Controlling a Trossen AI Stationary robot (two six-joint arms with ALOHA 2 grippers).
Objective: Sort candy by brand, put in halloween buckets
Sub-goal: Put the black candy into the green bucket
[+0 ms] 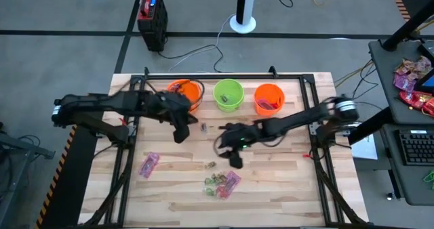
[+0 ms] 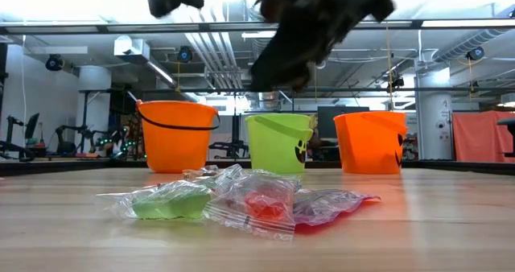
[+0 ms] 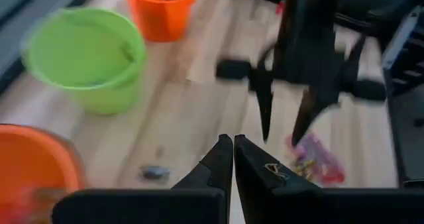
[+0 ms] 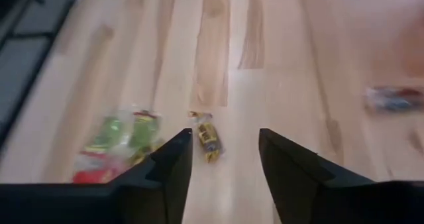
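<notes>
While left gripper [image 3: 232,159] shut, right gripper [image 4: 225,159] open over bare table [image 4: 278,65] near candy [image 4: 207,139].

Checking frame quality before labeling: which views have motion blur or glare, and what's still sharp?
Left wrist view: green bucket and right gripper smeared by motion, own left gripper crisp. Right wrist view: candy and table softly blurred. Low view: dark arms overhead blurred, backlit by ceiling lights; cellophane packets sharp, slightly glinting. High view: evenly lit, no glare.

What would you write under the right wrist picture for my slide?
Open right gripper hovers above a small yellow-brown candy on the wooden table.
</notes>
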